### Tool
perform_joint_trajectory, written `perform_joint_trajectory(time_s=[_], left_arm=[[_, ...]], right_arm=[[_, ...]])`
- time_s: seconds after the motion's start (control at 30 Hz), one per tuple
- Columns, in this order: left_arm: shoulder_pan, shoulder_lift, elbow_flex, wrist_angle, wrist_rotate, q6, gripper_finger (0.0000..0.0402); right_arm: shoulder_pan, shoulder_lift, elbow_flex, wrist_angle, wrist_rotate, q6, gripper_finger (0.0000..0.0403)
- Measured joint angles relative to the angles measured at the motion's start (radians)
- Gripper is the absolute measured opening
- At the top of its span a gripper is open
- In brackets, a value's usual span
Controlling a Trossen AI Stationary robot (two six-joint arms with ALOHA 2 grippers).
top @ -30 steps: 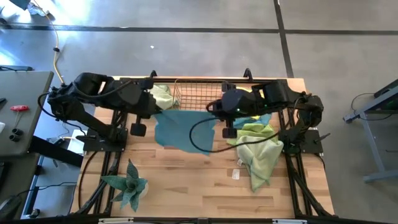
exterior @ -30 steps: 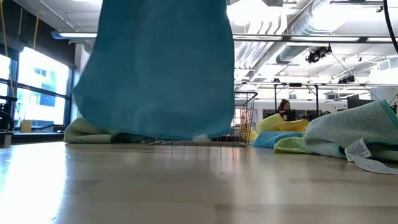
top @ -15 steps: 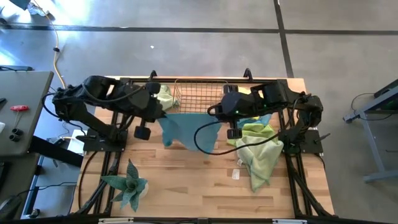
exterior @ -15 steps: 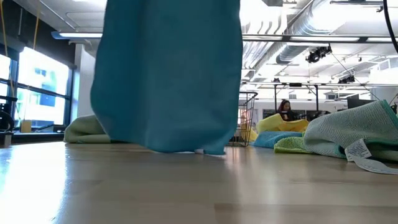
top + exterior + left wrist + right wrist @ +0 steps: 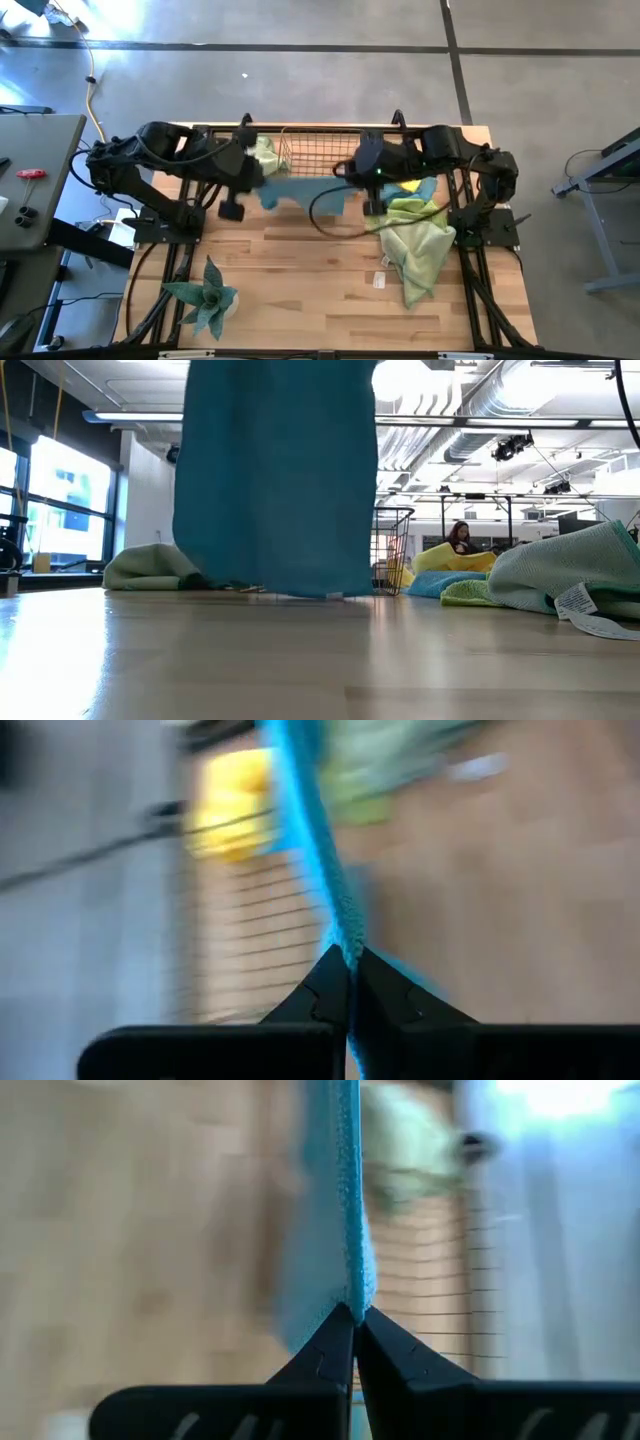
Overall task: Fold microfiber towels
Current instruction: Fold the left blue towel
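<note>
A blue microfiber towel (image 5: 305, 192) hangs spread between my two grippers in front of the copper wire basket (image 5: 318, 150). In the low view the blue towel (image 5: 275, 480) is a wide sheet whose lower edge (image 5: 290, 594) reaches down to about the tabletop; whether it touches, I cannot tell. My left gripper (image 5: 350, 965) is shut on the towel's left top corner. My right gripper (image 5: 353, 1315) is shut on its right top corner. More towels lie in a heap (image 5: 415, 240) at the right. My left gripper pinches the towel's top edge (image 5: 345, 935) at its left corner between the two fingertips, slanting down from the table's left. The cloth hangs below it. My right gripper pinches the top edge (image 5: 355, 1285) at the right corner the same way, slanting down from the right. The top edge runs between both holds.
A pale green towel (image 5: 262, 152) lies left of the basket. A yellow towel (image 5: 408, 185) lies beside the green heap. A spiky plant (image 5: 205, 295) stands at the near left. Bare wood (image 5: 310, 280) lies at the near middle.
The towel's lower part has swung back toward the far edge. It slanted out over the table before and now hangs steeper, close to the basket. Both grippers have tipped further down.
</note>
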Motion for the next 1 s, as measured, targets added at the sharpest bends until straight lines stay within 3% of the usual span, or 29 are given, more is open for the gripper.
perform_joint_trajectory(time_s=[0.1, 0.33, 0.57, 0.77, 1.0], left_arm=[[-0.035, 0.028, -0.05, 0.008, 0.168, -0.07, 0.0], [-0.161, 0.083, -0.268, 0.15, 0.224, -0.093, 0.0], [-0.214, 0.098, -0.465, 0.398, 0.442, -0.152, 0.0], [-0.262, 0.098, -0.618, 0.631, 0.511, -0.207, 0.0], [-0.304, 0.097, -0.795, 0.806, 0.487, -0.235, 0.0]], right_arm=[[0.035, 0.004, -0.026, -0.021, -0.13, 0.105, 0.0], [0.137, 0.008, -0.253, 0.044, -0.244, 0.163, 0.0], [0.194, 0.006, -0.522, 0.314, -0.455, 0.232, 0.0], [0.232, 0.005, -0.682, 0.526, -0.59, 0.289, 0.0], [0.257, 0.005, -0.811, 0.766, -0.615, 0.384, 0.0]])
